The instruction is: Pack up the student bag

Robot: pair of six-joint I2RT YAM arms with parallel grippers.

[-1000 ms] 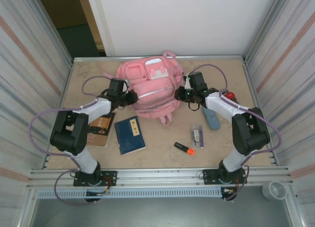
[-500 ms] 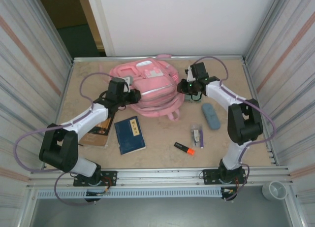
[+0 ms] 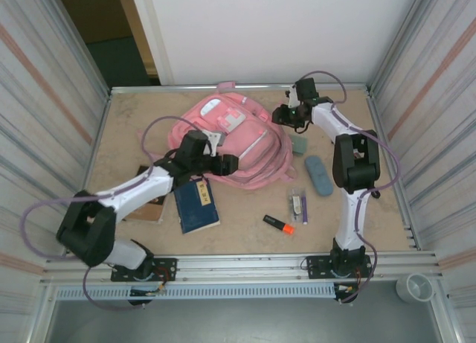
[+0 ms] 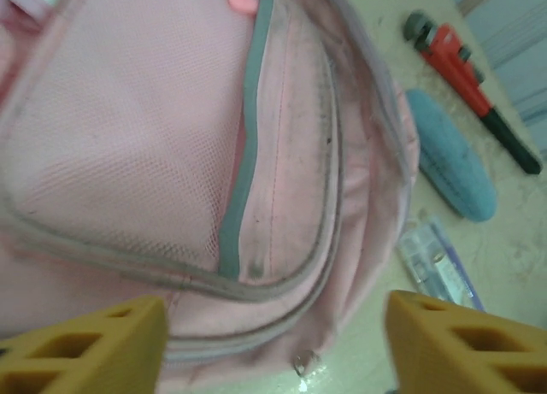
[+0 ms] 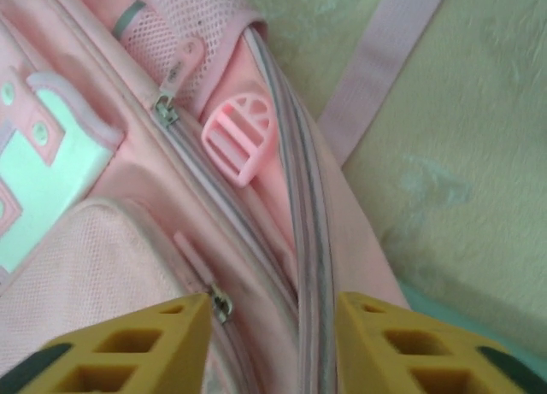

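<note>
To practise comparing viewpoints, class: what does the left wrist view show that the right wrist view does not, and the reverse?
Left wrist, not right wrist: a blue case, a red-handled wrench and a clear packet lying beside the pink student bag. Right wrist, not left wrist: a pink buckle, a loose pink strap and a pale patch. Both: the bag, its grey zip line, and yellow fingertips at the bottom edge.

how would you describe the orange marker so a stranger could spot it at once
Find the big pink backpack in the middle of the table, then look toward the near edge on its right. The marker lies there beside a clear packet; it is the only orange and black thing, while the case and book nearby are blue.
</note>
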